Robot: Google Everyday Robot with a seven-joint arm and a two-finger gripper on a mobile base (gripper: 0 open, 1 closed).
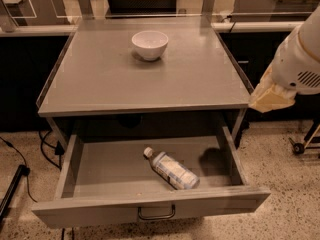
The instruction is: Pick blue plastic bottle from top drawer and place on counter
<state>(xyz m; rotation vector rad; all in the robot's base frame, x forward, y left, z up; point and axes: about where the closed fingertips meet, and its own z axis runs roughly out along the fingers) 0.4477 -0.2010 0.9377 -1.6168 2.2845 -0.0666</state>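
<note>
Nearest, well below the gripper [271, 97] and off to its left: the top drawer [66, 169], pulled out, dark bar handle [156, 214] on the front panel. Flat on the drawer floor, the blue plastic bottle [172, 170], white cap toward the back left, base toward the front right, touching no wall, lower than the gripper and leftward of it. Step in hand, by judgement: the reach for the bottle, already under way. To do it well: carry the gripper leftward past the counter's front edge, then straight down into the drawer, clear of the right drawer wall; turn the wrist so as to close across the bottle's narrow width, at mid-body rather than on the cap; expect rolling, so descend squarely and squeeze gently on thin plastic. Farther back, to the gripper's left: the counter [100, 84], with a white bowl [149, 44] near its far edge, well apart from the gripper. Arm pose: white forearm [300, 59] entering from the upper right, slanting down to the gripper, held just off the counter's front right corner, outside the drawer, touching nothing. Spread or pressed together: impossible to tell.
</note>
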